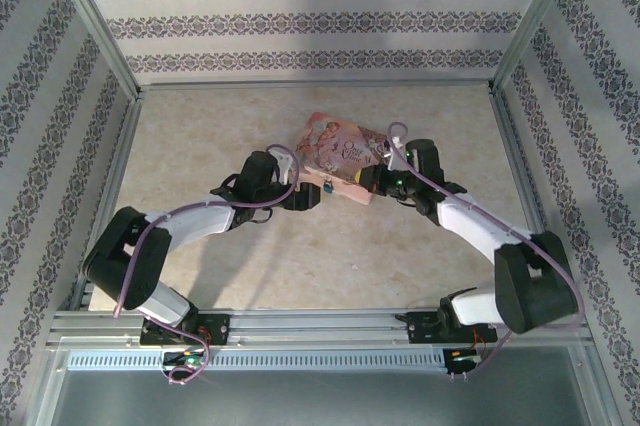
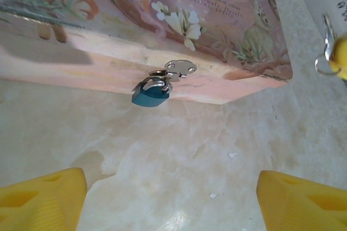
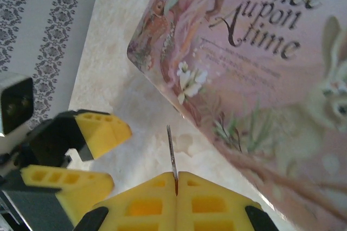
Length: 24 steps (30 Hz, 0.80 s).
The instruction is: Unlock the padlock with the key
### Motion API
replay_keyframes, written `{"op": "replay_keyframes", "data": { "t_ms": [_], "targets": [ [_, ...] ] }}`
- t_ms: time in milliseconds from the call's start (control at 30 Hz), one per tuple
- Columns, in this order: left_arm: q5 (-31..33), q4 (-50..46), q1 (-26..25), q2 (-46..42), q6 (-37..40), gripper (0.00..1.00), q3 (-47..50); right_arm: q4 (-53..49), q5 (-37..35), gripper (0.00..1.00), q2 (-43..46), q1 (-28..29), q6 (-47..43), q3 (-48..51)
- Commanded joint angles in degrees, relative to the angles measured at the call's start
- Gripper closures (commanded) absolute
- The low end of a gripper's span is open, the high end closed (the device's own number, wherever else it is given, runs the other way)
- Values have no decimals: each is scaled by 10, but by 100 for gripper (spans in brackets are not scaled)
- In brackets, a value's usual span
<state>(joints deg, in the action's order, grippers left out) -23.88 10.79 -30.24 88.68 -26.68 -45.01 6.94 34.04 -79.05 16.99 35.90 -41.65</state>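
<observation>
Small dark blue-teal padlock with a silvery curved shackle hangs on the front side face of a pink storybook-printed box. The shackle is hooked through a silvery metal hasp just under the lid edge. The lock body is squat and rounded, tilted a little, and its lower edge sits just above the beige marbled table top. From overhead the padlock is only a dark speck at the near edge of the box, mid-table, between the two arms. The left gripper faces the lock from the near side, its yellow fingers spread wide with nothing between them and well short of the lock. In the overhead view the left gripper sits just left of the speck. The right gripper has its yellow jaws pressed together, pinching a thin silvery metal key; the blade sticks straight out from the seam, beside the box's corner without touching it. From the left wrist view the key shows at the far right with a ring looped beside it, well apart from the padlock. Overhead, the right gripper is just beside the box's right end.
</observation>
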Motion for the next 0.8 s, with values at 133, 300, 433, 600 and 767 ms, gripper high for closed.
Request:
{"op": "replay_keyframes", "data": {
  "t_ms": [133, 300, 433, 600, 767],
  "targets": [
    [-38, 90, 4, 48, -18, 20, -4, 69, 33, 100, -76, 4, 2, -53],
    [-41, 111, 3, 69, -19, 21, -3, 91, 45, 100, -121, -2, 4, -67],
    [-49, 127, 4, 88, -20, 23, -3, 100, 51, 100, -150, -5, 5, -71],
    [-54, 139, 4, 113, -18, 26, -8, 101, 50, 100, -169, -6, 6, -68],
    [-59, 153, 4, 134, -6, 28, -12, 93, 44, 100, -185, -5, 5, -59]
  ]
}}
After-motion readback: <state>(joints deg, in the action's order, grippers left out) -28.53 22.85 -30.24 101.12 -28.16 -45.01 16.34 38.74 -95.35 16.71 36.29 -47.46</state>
